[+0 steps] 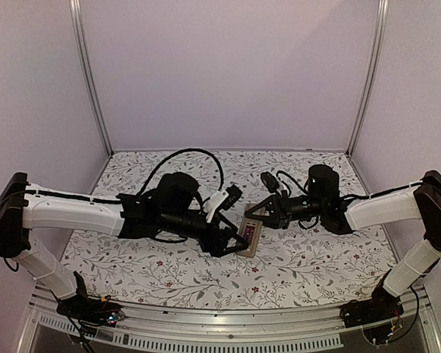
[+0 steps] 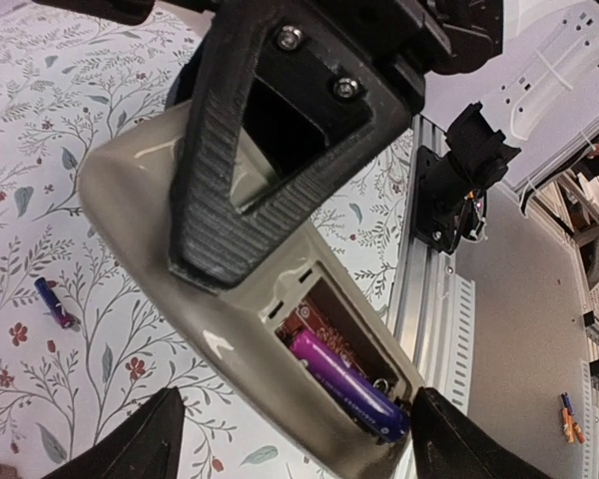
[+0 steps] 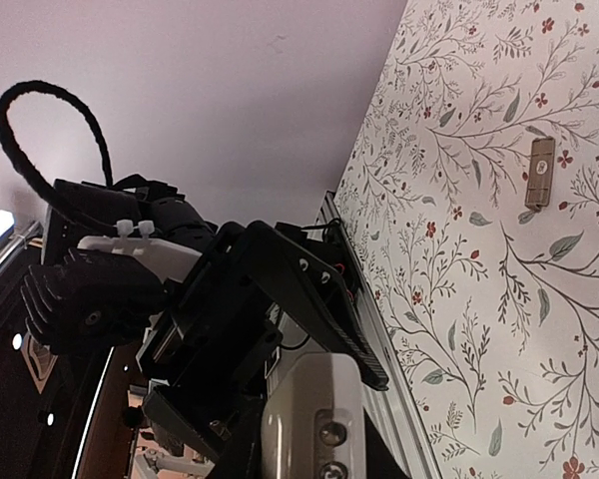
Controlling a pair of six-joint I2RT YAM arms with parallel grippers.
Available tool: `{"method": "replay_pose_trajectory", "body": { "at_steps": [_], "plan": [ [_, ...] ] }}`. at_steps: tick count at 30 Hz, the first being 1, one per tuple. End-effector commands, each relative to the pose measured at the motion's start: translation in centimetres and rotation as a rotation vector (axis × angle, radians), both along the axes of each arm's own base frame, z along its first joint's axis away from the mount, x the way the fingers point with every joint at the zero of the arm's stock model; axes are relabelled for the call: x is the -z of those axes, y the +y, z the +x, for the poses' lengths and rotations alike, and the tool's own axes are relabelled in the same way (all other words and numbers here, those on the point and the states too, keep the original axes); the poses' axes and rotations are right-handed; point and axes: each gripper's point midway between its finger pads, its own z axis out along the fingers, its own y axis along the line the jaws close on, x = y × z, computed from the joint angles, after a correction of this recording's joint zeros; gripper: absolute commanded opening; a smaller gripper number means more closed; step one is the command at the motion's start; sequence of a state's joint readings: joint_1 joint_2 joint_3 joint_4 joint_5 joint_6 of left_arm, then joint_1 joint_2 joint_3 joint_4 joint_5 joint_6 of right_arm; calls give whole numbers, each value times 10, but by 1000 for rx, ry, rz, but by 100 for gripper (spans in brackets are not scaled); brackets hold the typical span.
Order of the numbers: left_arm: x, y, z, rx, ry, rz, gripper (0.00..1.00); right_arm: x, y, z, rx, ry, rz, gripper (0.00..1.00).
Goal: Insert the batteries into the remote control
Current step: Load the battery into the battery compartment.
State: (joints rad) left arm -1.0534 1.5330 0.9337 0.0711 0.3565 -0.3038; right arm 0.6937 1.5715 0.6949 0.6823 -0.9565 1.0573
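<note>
While the remote control [image 2: 160, 190] is clamped across its tan back by the right gripper [image 1: 259, 219], its open compartment end is seen between the widely spread fingertips [image 2: 150, 444] of the left gripper [image 2: 299, 454], by which nothing is held. One purple battery [image 2: 344, 384] is seated in the compartment, just ahead of those fingertips. A second battery [image 2: 55, 302] is seen on the patterned table [image 2: 40, 120], out beyond the left gripper's one finger. A grey cover piece [image 3: 542, 172] is seen well apart from the right gripper.
</note>
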Motion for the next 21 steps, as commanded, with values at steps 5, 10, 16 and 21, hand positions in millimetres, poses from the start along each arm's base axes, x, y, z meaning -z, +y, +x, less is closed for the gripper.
{"method": "replay_pose_trajectory", "body": {
  "at_steps": [5, 10, 16, 21],
  "plan": [
    [-8, -5, 10, 0, 11, -42, 69, -24, 3, -4, -29, -67, 51, 0],
    [-4, -6, 11, -2, 34, -44, 65, -26, 5, -6, -37, -73, 56, 0],
    [6, -5, 17, -36, 82, -32, 54, -30, 4, -7, -33, -85, 64, 0],
    [12, -2, 26, -80, 146, -34, 43, -35, 3, -7, -28, -97, 71, 0]
  ]
}}
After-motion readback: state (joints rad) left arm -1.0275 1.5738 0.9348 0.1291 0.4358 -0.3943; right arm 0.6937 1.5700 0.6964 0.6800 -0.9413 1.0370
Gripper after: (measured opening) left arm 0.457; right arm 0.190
